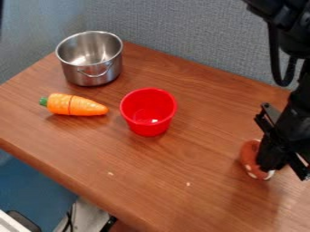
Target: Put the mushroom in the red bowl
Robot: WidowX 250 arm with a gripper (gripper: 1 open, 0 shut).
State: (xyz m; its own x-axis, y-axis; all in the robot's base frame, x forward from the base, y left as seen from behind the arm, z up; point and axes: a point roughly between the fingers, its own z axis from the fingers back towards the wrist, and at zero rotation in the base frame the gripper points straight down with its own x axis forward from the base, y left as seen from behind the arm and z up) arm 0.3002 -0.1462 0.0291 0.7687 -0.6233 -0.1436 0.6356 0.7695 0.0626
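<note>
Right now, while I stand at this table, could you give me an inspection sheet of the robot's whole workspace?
Surface: brown wooden table, bare wood between the items.
Job's things: red bowl upright and empty near the middle; mushroom on the table at the right, partly hidden by the gripper.
Clutter: steel pot upright at the back left; orange carrot lying in front of it, left of the bowl.
Gripper: gripper points down at the mushroom, fingers shut; whether they grip it cannot be told.
Cables: black cables loop along the arm, upper right.
Surroundings: blue-grey wall behind the table.
</note>
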